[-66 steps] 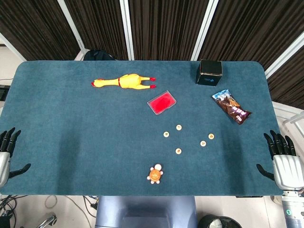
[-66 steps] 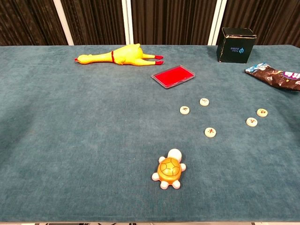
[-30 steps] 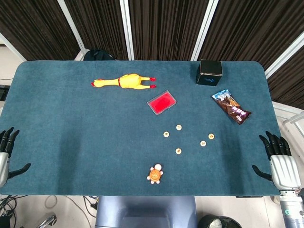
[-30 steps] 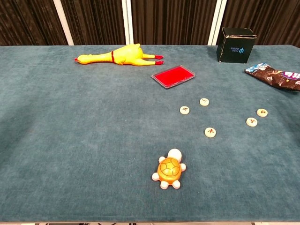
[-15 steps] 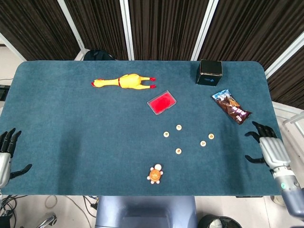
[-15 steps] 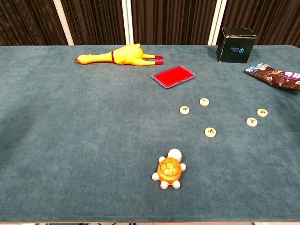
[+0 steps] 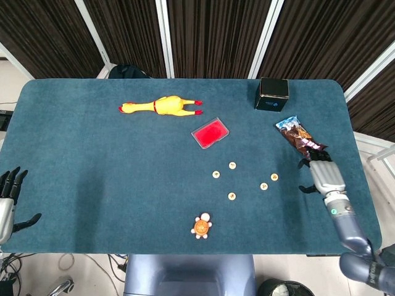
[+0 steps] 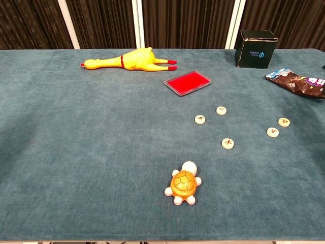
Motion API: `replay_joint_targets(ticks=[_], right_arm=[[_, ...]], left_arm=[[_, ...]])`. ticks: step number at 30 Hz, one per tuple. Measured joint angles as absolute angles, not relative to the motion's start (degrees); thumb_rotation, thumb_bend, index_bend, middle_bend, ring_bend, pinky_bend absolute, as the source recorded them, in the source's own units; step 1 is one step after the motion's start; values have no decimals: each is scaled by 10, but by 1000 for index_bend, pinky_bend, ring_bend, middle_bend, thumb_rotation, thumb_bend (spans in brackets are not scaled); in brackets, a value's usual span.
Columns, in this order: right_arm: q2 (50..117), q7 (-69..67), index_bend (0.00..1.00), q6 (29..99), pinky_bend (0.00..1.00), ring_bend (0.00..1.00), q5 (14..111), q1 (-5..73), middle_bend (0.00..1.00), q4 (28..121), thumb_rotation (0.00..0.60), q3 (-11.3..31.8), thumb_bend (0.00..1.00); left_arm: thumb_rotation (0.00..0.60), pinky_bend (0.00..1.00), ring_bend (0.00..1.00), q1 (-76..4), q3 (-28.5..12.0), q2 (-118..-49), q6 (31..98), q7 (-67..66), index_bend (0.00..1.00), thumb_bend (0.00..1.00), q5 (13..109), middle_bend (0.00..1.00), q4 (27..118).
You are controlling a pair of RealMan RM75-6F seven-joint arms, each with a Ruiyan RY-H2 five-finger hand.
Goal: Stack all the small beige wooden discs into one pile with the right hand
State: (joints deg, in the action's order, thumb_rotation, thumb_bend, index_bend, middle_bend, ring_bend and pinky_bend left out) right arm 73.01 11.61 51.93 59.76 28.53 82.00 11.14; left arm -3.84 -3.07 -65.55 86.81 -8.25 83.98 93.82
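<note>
Several small beige wooden discs lie apart on the blue table. Two sit side by side at the right [image 7: 274,177] [image 7: 263,185], two more to their left [image 7: 232,165] [image 7: 216,174], and one nearer the front [image 7: 231,197]. The chest view shows the same discs, for instance the front one [image 8: 227,143] and the right pair [image 8: 272,132]. My right hand [image 7: 324,175] hovers over the table right of the right pair, just below the snack bag, holding nothing. My left hand [image 7: 6,198] stays at the table's left front edge, fingers spread and empty.
A brown snack bag [image 7: 300,138] lies just beyond my right hand. A black box [image 7: 272,92] stands at the back right, a red flat case [image 7: 210,133] behind the discs, a yellow rubber chicken [image 7: 162,106] further back, and an orange turtle toy [image 7: 201,226] near the front edge.
My right hand has moved from the table's right front corner inward and forward, now over the table beside the snack bag. The discs and my left hand have not moved.
</note>
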Motion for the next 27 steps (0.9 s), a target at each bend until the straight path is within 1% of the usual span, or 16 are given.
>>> replay_joint_targets(ticks=[5, 11, 20, 27], right_arm=[[772, 146, 417, 521, 0, 39, 579, 302, 9, 795, 600, 107, 243], [806, 160, 417, 514, 0, 39, 558, 320, 9, 759, 600, 109, 243], [842, 176, 417, 513, 0, 39, 535, 336, 9, 725, 600, 115, 244], [863, 177, 417, 520, 0, 39, 536, 340, 9, 712, 600, 114, 244]], left_arm=[[600, 0, 0, -38, -31, -655, 868, -81, 62, 15, 839, 0, 938], [600, 0, 0, -38, -32, -655, 867, -80, 62, 14, 838, 0, 938], [600, 0, 0, -39, -32, -655, 866, -79, 62, 14, 837, 0, 938], [600, 0, 0, -38, -33, -655, 864, -76, 63, 14, 833, 0, 939]])
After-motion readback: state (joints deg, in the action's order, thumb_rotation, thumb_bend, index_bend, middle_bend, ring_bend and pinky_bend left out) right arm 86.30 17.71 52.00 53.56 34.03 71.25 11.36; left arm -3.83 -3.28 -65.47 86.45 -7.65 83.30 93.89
